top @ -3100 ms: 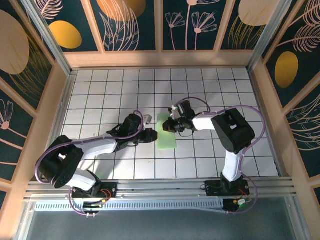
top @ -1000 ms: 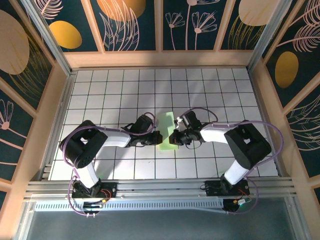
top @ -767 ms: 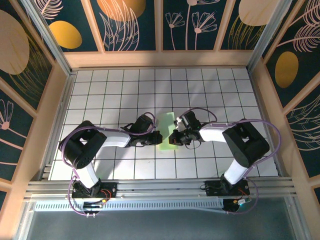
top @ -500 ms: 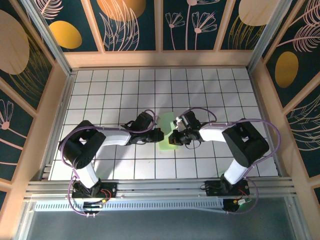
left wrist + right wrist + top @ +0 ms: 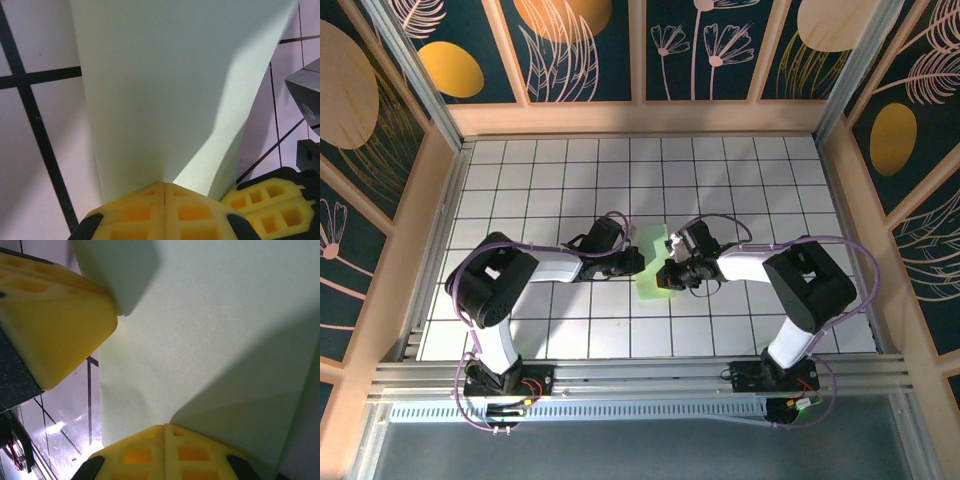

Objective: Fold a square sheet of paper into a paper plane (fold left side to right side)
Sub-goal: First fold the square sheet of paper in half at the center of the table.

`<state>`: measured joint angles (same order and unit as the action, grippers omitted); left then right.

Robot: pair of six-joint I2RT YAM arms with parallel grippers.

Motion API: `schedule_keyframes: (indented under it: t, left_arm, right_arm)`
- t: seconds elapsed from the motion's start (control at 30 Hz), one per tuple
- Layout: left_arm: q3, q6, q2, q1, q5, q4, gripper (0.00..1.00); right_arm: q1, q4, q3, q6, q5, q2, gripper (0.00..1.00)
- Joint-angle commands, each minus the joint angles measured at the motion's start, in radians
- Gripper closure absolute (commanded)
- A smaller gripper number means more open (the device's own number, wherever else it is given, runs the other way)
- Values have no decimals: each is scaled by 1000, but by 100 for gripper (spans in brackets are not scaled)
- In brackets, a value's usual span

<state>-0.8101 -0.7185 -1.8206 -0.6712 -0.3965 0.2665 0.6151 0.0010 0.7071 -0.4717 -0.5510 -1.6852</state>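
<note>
The paper [image 5: 653,288], folded into a narrow strip, sits mid-table [image 5: 540,180] between both arms. The left gripper [image 5: 164,195] presses on top near its left edge, fingers pressed together. The right gripper [image 5: 165,440] seems to press on top of the paper likewise.

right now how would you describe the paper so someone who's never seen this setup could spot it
Look at the white grid-tiled table, near its middle where the two arms meet. Between the left pincer and the right pincer is the pale green paper, a narrow folded strip. It is plain and unlined, the one green patch among the black-lined white tiles.
</note>
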Motion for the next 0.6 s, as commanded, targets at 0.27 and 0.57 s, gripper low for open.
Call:
schedule_keyframes:
  t: [0.27,0.57]
  left_arm:
    - [-31,25,-59,22,16,21,100]
    - [-40,11,-87,54,54,13,100]
  right_arm:
    - [-5,-123,-23,50,132,-70,100]
    - [-13,-129,-32,60,135,-77,100]
